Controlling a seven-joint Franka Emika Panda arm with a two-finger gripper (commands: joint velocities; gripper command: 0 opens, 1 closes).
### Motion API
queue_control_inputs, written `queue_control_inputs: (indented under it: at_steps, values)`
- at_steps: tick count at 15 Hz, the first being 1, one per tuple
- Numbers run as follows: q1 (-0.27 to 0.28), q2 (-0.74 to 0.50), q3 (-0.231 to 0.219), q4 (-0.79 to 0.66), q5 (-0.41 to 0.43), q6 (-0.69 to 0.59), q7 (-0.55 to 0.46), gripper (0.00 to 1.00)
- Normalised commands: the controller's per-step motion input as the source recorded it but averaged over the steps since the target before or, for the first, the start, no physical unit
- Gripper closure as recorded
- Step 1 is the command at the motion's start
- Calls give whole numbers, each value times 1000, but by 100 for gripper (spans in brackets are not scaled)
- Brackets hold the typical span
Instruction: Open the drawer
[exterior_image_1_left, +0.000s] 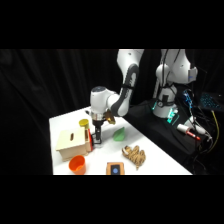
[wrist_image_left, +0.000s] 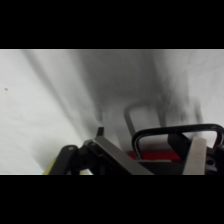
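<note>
The drawer (exterior_image_1_left: 90, 141) shows its reddish-orange front on the right end of a small tan wooden box (exterior_image_1_left: 71, 142) with a dark slot on top. My gripper (exterior_image_1_left: 98, 139) comes down from above right at that end. In the wrist view the drawer's black loop handle (wrist_image_left: 176, 131) arches over the red front (wrist_image_left: 156, 156). My gripper (wrist_image_left: 162, 159) is open. One finger (wrist_image_left: 119, 156) lies left of the loop and the other finger (wrist_image_left: 197, 156) reaches down inside it.
An orange bowl (exterior_image_1_left: 77, 163) stands in front of the box, and a yellow-lidded object (exterior_image_1_left: 84, 123) behind it. A green object (exterior_image_1_left: 119, 134), a beige lumpy toy (exterior_image_1_left: 134, 155) and a small dark card (exterior_image_1_left: 116, 169) lie to the right. The white table (exterior_image_1_left: 160, 162) runs on past the card.
</note>
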Motion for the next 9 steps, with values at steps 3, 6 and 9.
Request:
queue_control_inputs:
  at_steps: [3, 6, 9]
  values:
    - [-179, -264, 173, -305, 224, 118, -305, 0]
    - [-238, -182, 250, -253, 253, 115, -347, 0]
    - [-245, -128, 257, -236, 248, 130, -356, 0]
